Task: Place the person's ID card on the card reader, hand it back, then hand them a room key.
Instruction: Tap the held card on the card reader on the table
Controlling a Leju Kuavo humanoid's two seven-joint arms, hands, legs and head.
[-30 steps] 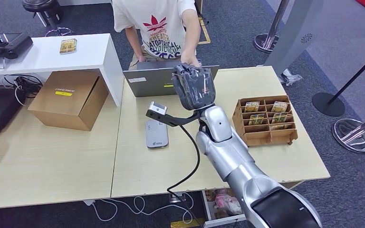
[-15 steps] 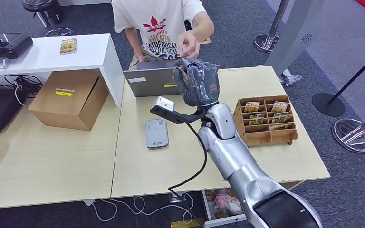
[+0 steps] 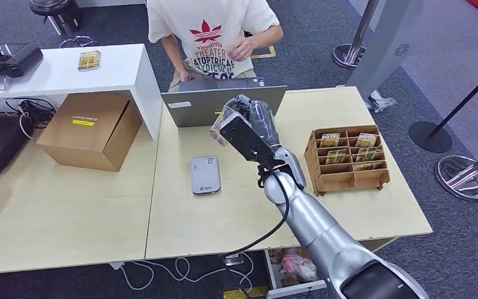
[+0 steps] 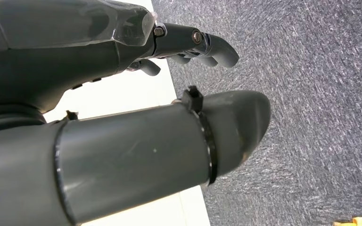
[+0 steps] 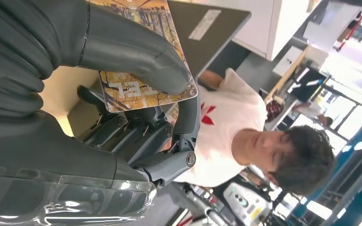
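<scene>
My right hand (image 3: 256,124) hovers over the desk in front of the laptop, above and right of the grey card reader (image 3: 205,175). It pinches the person's card (image 3: 218,123), orange and yellow with printed letters; the right wrist view shows the card (image 5: 128,89) clamped between the thumb (image 5: 122,47) and the darker fingers (image 5: 136,136). The person (image 3: 215,34) in a white T-shirt stands behind the desk, one hand drawn back to the chest. A wooden holder (image 3: 347,157) with several room key cards sits at the desk's right. My left hand (image 4: 75,61) hangs beside the table edge, fingers apart, holding nothing.
A grey laptop (image 3: 224,104) stands at the desk's far edge, just behind my right hand. A cardboard box (image 3: 91,131) sits at left under a white side table (image 3: 56,71) with another card (image 3: 89,60) on it. Stanchion bases (image 3: 429,137) stand at right.
The person's hand let go of the card and pulled back to the chest. My right hand turned and came down and left with the card, nearer the reader.
</scene>
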